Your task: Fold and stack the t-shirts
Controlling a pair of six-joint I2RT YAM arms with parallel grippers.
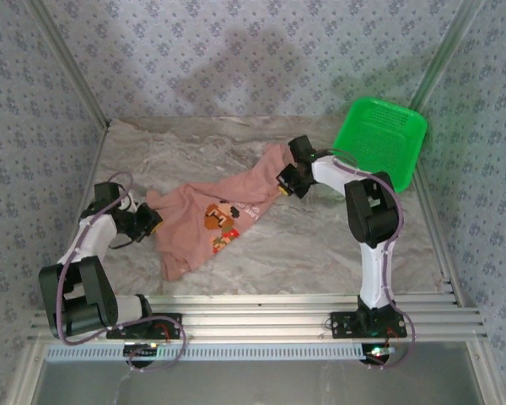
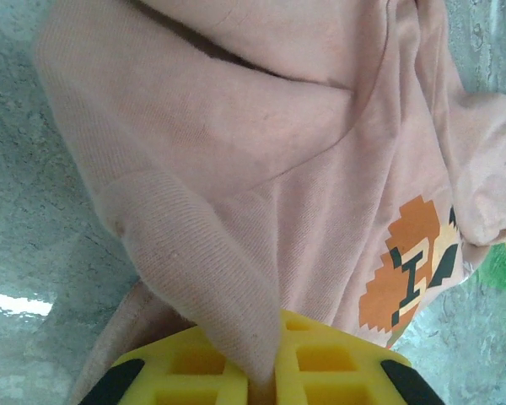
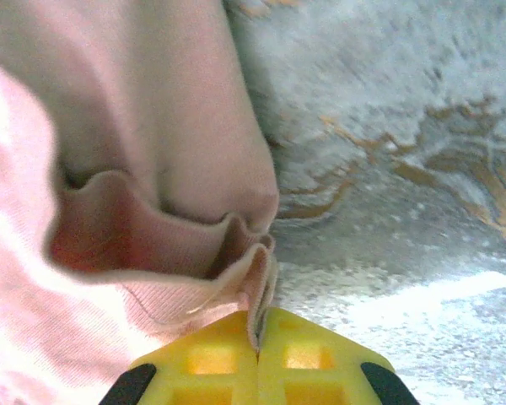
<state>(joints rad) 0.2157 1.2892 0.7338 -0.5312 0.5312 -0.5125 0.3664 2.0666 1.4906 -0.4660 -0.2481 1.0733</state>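
A salmon-pink t-shirt (image 1: 211,221) with an orange, brown and white pixel graphic (image 1: 222,223) lies crumpled and stretched across the marble table (image 1: 304,253). My left gripper (image 1: 152,223) is at its left edge, shut on a fold of the cloth (image 2: 236,312) that runs down between the yellow fingers (image 2: 198,371). My right gripper (image 1: 283,183) is at the shirt's far right end, shut on a thin bunched hem (image 3: 257,287) pinched between its yellow fingers (image 3: 308,363). The graphic (image 2: 409,266) shows at the right of the left wrist view.
A bright green plastic basket (image 1: 381,139) leans tilted at the back right corner against the patterned wall. Bare marble lies in front of the shirt and behind it. Metal rails (image 1: 261,316) run along the near edge.
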